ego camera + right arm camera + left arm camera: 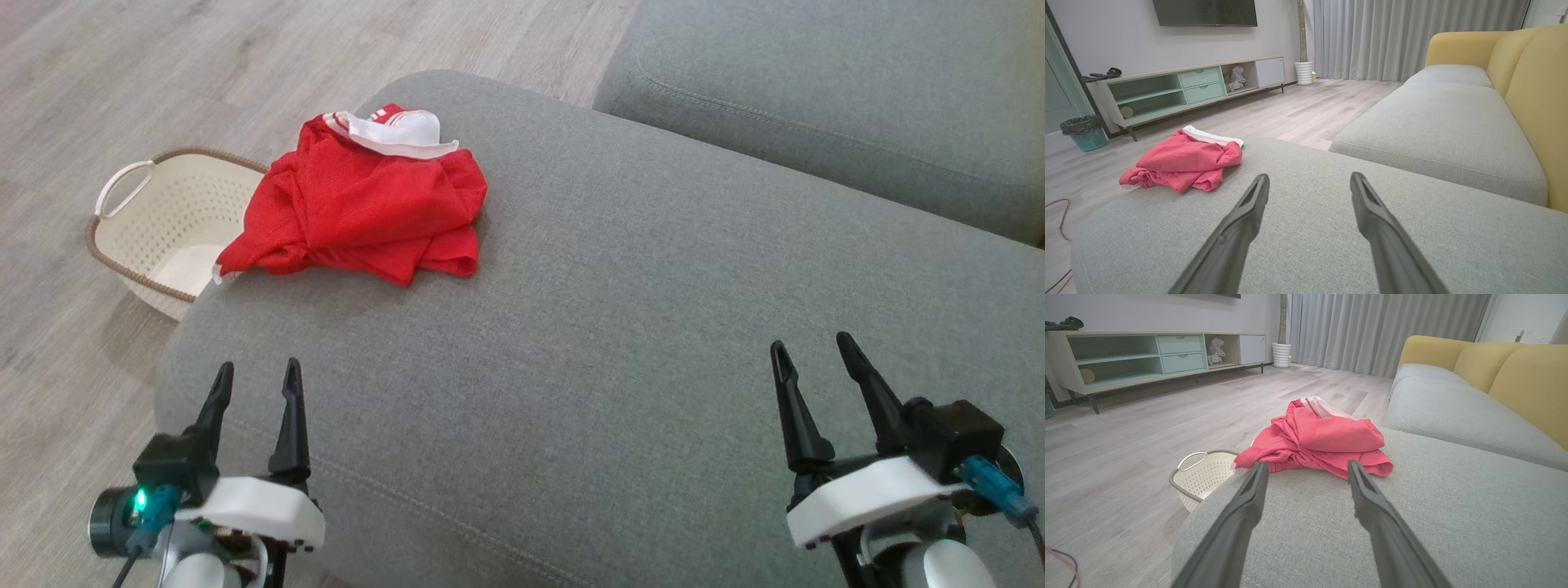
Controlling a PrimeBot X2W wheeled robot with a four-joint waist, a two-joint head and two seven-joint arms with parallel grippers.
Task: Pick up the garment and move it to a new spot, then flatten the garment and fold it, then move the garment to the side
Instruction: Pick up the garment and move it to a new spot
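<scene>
The garment (359, 204) is red with white trim and lies crumpled near the far left corner of the grey sofa seat (620, 310). My left gripper (257, 376) hovers open over the seat's near left, well short of the cloth. In the left wrist view the garment (1318, 439) lies just beyond that gripper (1308, 467), whose fingers hold nothing. My right gripper (812, 347) stands open and empty at the near right. From the right wrist the garment (1184, 161) shows far off to the left of the right gripper (1309, 179).
A cream basket (167, 224) sits on the wood floor beside the seat's left edge, partly under the garment's hanging corner. A second grey cushion (841, 98) lies beyond, with yellow backrests (1527, 379). A TV cabinet (1180, 87), a bin (1084, 132) and floor cables (1063, 563) are nearby.
</scene>
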